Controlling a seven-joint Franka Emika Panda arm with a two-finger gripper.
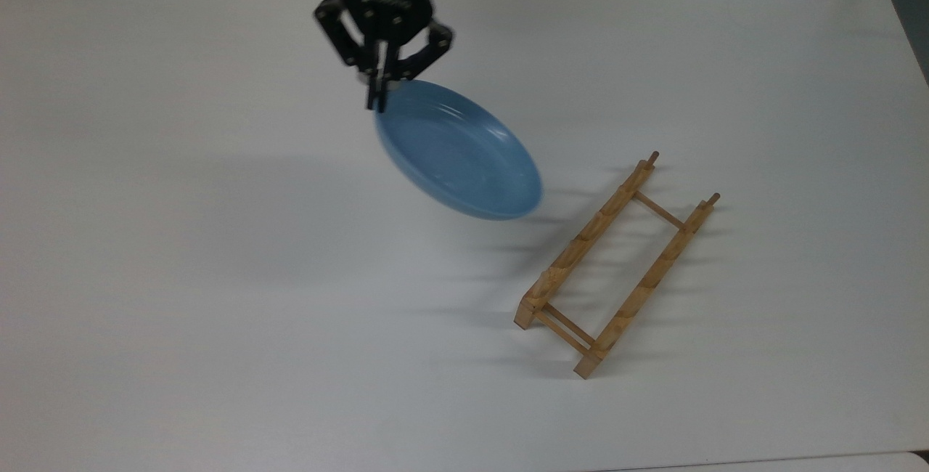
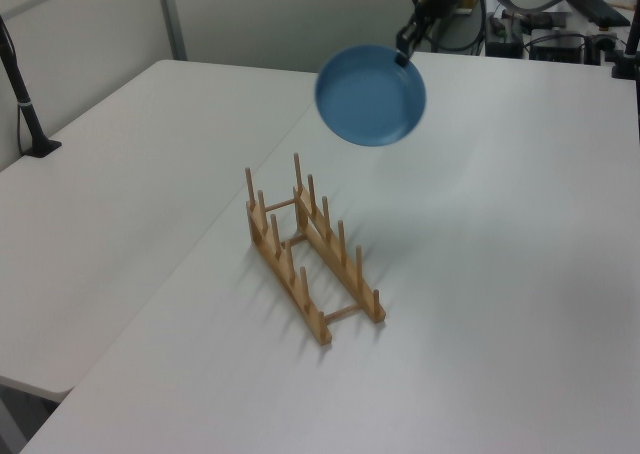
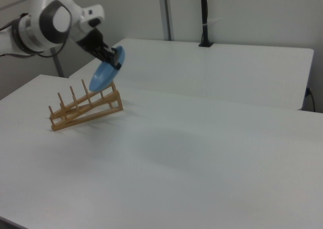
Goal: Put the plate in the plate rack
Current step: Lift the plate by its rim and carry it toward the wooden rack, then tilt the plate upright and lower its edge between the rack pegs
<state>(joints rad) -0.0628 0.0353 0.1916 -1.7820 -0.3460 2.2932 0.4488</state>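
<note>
- While the gripper (image 1: 379, 94) pinches the plate (image 1: 459, 157) by its rim, the plate hangs in the air above the counter (image 1: 181, 276), tilted, with its hollow side up in the top view.
- In the top view the plate is to the left of the rack (image 1: 613, 265) and not touching it; in the left view the plate (image 2: 371, 95) is above and behind the rack (image 2: 310, 251).
- The rack stands free on the counter with no plate in it, so I judge the step in hand is carrying the plate over to it.
- To do this well, the plate should be turned until it stands on its edge, across the two rails, and then lowered between two pairs of pegs.
- The grip is only on one point of the rim, so I think the plate can swing or slip; a slow, steady move is safer.
- The rack is light and could slide if the plate pushes a peg sideways.
- In the right view the plate (image 3: 104, 74) overlaps the rack (image 3: 86, 109), so the gap between them is hard to judge there.
- The underside of the plate is mostly hidden.
- The arm is cut off at the top edge of the top view.
</note>
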